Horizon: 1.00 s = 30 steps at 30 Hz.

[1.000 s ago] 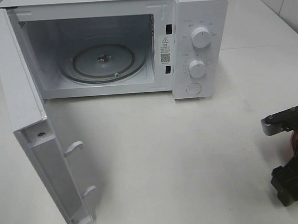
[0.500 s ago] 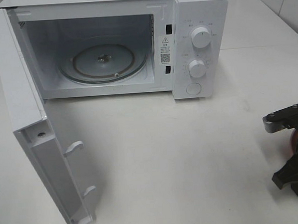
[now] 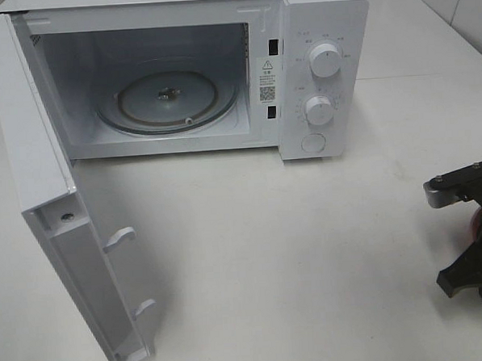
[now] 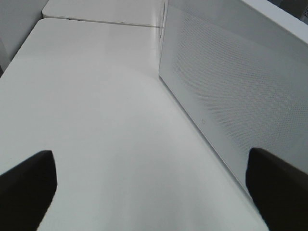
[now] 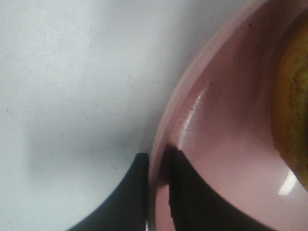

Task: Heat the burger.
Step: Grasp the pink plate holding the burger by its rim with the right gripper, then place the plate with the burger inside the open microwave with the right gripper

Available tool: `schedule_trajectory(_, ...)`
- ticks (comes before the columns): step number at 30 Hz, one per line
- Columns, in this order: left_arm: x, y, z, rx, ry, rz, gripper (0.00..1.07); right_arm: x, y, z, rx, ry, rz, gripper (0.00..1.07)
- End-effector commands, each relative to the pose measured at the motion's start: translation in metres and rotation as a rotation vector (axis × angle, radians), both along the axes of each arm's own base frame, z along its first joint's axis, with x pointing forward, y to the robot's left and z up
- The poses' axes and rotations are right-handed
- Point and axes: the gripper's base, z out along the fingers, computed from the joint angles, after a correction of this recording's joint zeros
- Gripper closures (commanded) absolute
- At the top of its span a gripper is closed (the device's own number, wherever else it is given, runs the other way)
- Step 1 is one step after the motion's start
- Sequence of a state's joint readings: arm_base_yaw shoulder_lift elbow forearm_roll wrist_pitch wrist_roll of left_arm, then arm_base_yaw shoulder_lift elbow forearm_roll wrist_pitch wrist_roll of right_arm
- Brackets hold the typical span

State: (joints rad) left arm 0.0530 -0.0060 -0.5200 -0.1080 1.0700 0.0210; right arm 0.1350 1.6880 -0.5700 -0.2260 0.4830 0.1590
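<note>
In the right wrist view my right gripper (image 5: 156, 161) is shut on the rim of the pink plate (image 5: 216, 130), one finger outside it and one inside. The burger (image 5: 291, 101) shows only as a golden-brown edge on that plate. From the high camera, my right arm (image 3: 468, 186) is at the table's right edge and covers all but a reddish sliver of the plate (image 3: 475, 226). The white microwave (image 3: 322, 31) stands at the back with its door (image 3: 58, 238) swung wide open and its glass turntable (image 3: 168, 99) bare. My left gripper (image 4: 154, 192) is open beside the door's outer face.
The open microwave door juts toward the table's front on the left. Two knobs (image 3: 325, 59) and a button are on the microwave's right panel. White table (image 3: 293, 250) lies between the microwave and my right arm.
My right gripper's fingers have shut onto the plate's rim, and the arm has shifted slightly toward the back of the table. The left gripper has stayed open.
</note>
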Motion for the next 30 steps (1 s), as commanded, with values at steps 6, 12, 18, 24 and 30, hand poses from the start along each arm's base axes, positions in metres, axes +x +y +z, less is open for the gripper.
schedule_trajectory(6, 0.000, -0.001, -0.001, -0.006, 0.002, -0.011, 0.07, 0.000, 0.004, 0.003, 0.016, -0.032, -0.054, 1.07)
schedule_trajectory(12, 0.000, -0.001, -0.001, -0.006, 0.002, -0.011, 0.07, -0.002, 0.010, 0.012, -0.011, -0.057, -0.031, 1.07)
schedule_trajectory(18, 0.000, -0.001, -0.001, -0.006, 0.002, -0.011, 0.07, -0.004, 0.015, 0.019, -0.041, -0.082, -0.004, 1.07)
schedule_trajectory(24, 0.000, -0.001, -0.001, -0.006, 0.002, -0.011, 0.07, -0.007, 0.024, 0.032, -0.085, -0.094, 0.066, 1.07)
schedule_trajectory(30, 0.000, -0.001, -0.001, -0.006, 0.002, -0.011, 0.07, -0.011, 0.033, 0.042, -0.089, -0.110, 0.120, 1.07)
